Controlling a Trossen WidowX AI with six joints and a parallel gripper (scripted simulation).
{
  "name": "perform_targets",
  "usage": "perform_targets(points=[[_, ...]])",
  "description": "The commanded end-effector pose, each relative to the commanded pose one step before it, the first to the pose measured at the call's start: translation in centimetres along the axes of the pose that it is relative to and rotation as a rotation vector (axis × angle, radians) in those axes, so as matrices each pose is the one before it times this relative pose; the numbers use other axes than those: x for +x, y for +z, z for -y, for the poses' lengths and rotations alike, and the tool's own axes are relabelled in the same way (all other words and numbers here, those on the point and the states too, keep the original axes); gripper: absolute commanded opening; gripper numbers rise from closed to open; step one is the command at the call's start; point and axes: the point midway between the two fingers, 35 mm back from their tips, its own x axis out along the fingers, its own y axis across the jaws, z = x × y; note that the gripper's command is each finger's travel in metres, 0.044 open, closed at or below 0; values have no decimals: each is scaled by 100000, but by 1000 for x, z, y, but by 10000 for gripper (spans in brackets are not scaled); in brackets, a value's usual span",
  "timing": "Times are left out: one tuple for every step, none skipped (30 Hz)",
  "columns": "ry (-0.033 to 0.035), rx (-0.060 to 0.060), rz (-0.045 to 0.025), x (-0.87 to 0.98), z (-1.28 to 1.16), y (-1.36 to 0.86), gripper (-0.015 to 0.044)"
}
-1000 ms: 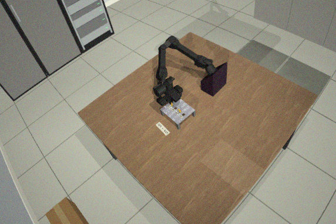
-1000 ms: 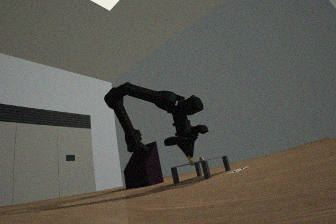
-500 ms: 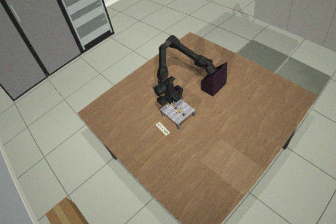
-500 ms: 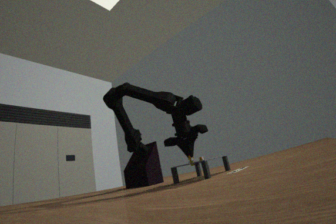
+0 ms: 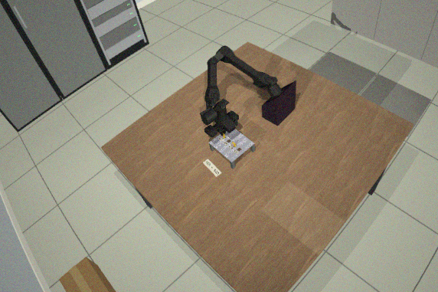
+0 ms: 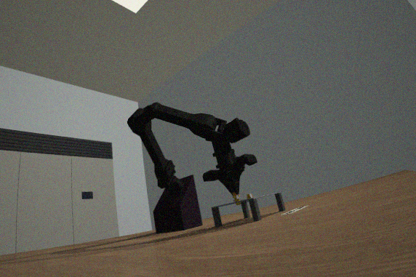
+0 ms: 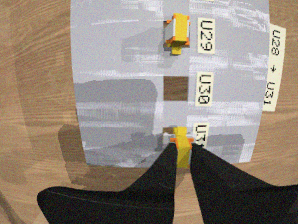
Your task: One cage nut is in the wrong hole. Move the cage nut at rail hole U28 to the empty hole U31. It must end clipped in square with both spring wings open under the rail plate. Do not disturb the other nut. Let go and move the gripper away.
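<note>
The rail plate stands on short legs. My gripper is shut on a yellow cage nut with orange wings, at hole U31. In the wrist view this nut looks skewed, and a dark strip of the hole shows at its upper left. Whether its wings are under the plate is hidden. The other cage nut sits at U29, away from the fingers. The U30 hole between them is empty. A dark empty hole shows beyond the U29 nut.
A paper card reading U28 → U31 lies on the wooden table beside the plate. The plate's grey legs stand at its corners. A dark box stands by the arm's base.
</note>
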Motion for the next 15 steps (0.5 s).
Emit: perform_targets(points=[[-99, -398, -405, 16, 9, -67, 23], [25, 0, -1, 1, 2, 0, 23], [28, 0, -1, 0, 2, 0, 23], [26, 0, 0, 1, 2, 0, 23], [28, 0, -1, 1, 2, 0, 23], [27, 0, -1, 1, 2, 0, 23], [52, 0, -1, 1, 3, 0, 23], [77, 0, -2, 2, 5, 0, 23], [26, 0, -2, 2, 2, 0, 23], [48, 0, -4, 3, 4, 0, 23], [71, 0, -6, 5, 6, 0, 23], [97, 0, -8, 6, 8, 0, 23], [109, 0, -9, 7, 9, 0, 23], [124, 1, -11, 8, 10, 0, 23], [26, 0, 3, 2, 2, 0, 23]])
